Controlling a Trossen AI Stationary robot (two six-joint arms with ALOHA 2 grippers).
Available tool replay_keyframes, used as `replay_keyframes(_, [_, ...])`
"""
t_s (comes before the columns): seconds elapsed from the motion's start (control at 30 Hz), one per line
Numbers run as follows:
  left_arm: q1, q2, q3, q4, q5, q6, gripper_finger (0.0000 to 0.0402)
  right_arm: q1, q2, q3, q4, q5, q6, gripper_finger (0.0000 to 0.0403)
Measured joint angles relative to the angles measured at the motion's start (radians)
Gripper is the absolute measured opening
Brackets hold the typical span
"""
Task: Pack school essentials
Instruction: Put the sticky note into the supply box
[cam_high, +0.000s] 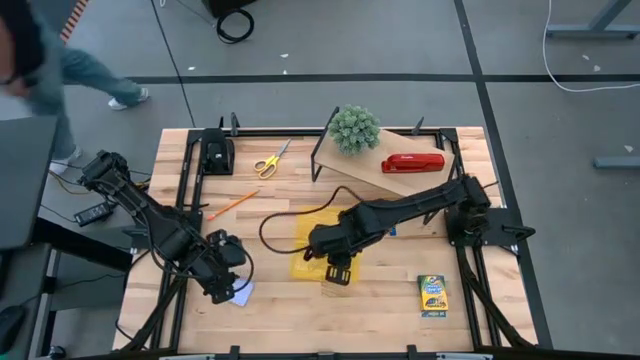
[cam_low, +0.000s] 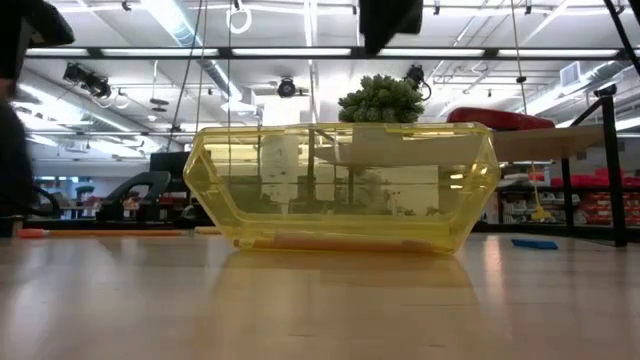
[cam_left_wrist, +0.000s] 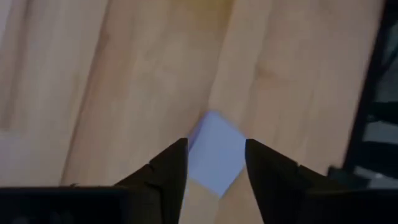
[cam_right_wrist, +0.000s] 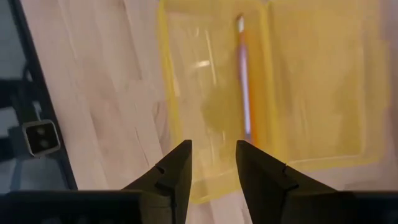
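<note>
Two dark arms work over the wooden worktop (cam_high: 380, 300), seen from above. A clear yellow case (cam_low: 340, 185) lies open near its middle, under the right arm; an orange pencil (cam_right_wrist: 244, 87) lies inside along one compartment, clear in the right wrist view.

Right end effector (cam_right_wrist: 212, 163) hangs above the case's edge, fingers parted by a narrow gap, nothing between them.

Left end effector (cam_left_wrist: 216, 163) hangs well above the worktop's front-left. Its fingers are apart and in the air above the pale blue notepad (cam_left_wrist: 214, 152), which lies flat on the wood.

A raised wooden shelf (cam_high: 375, 172) stands at the back, carrying a round green plant (cam_high: 354, 128) and a red stapler (cam_high: 411, 162).

Green-and-yellow crayon box (cam_high: 432, 295) lies front-right, well apart from the case. Yellow-handled scissors (cam_high: 268, 160) lie at the back-left, just beside the shelf. A second orange pencil (cam_high: 234, 204) lies loose left of the case, near the left arm. A small blue eraser (cam_low: 533, 243) shows on the wood at the right in the low view.

A person (cam_high: 40, 70) stands beyond the worktop's back-left corner.
</note>
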Motion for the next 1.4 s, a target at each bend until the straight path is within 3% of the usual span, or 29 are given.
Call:
replay_keyframes(0.2, [0.002,0.0,-0.038,-0.029,0.031,-0.019,0.02,0.0,-0.084,0.0,0.02,0.084,0.038,0.0131])
replay_keyframes(0.47, [-0.004,0.0,-0.154,0.038,0.148,-0.018,0.0189,0.0,-0.155,0.0,0.026,0.16,0.076,0.0131])
replay_keyframes(0.77, [-0.001,0.0,-0.19,0.061,0.152,0.061,0.0177,0.0,-0.161,0.0,0.025,0.164,0.073,0.0131])
replay_keyframes(1.4, [0.01,0.0,-0.258,0.087,0.201,0.079,0.0176,0.0,-0.161,0.0,0.025,0.164,0.09,0.013])
